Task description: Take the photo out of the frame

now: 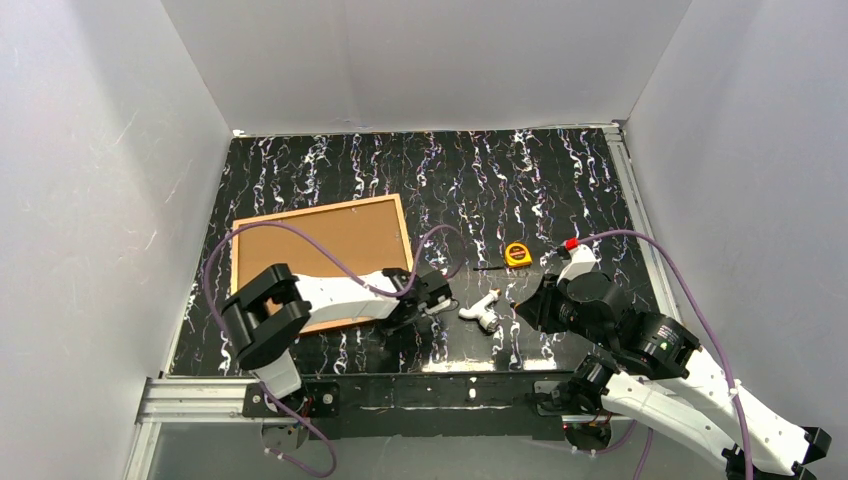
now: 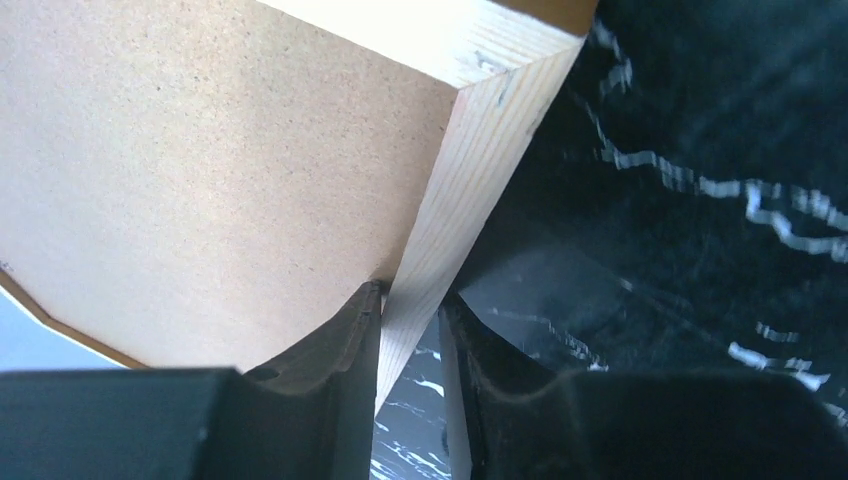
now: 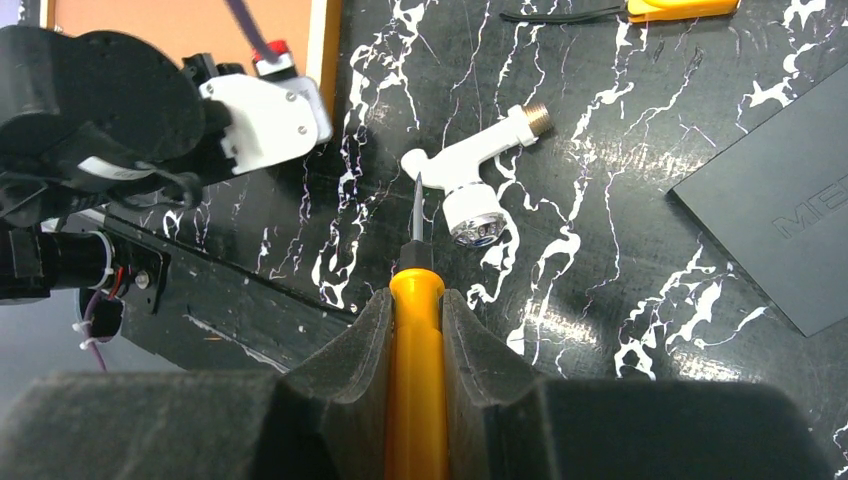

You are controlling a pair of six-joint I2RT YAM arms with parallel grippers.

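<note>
left fingers (image 2: pixel 340 340): one pad on each side of the frame (image 2: pixel 450 200) at its near right corner. The inner pad lies against the inside and the outer pad against the outside of the pale wooden side.
left gripper (image 2: pixel 410 300): closed on that wooden side, both tips meeting the wood.
frame, position: on the left half of the worktop (image 1: pixel 560 180), board back up. Its left side runs along the worktop's left edge and its far side lies about two thirds of the way to the far edge.
frame, lift: I cannot tell whether the gripped corner rests on the worktop or is raised off it.
right fingers (image 3: pixel 340 350): pressed against both sides of an orange handle.
right gripper (image 3: pixel 415 300): clamped on the screwdriver (image 3: pixel 415 400), above the right part of the worktop toward the near edge.
screwdriver blade: thin and dark, with its tip just at the white tap fitting (image 3: pixel 470 175). Whether they touch is unclear.
white tap fitting: lying flat near the near edge at about its middle, between the two grippers, brass-coloured threaded end pointing away.
tape measure (image 1: pixel 517 254): yellow, farther back than the fitting, a little right of the worktop's middle.
dark grey panel (image 3: pixel 780 210): flat on the worktop, to the right of the fitting in the right wrist view.
</note>
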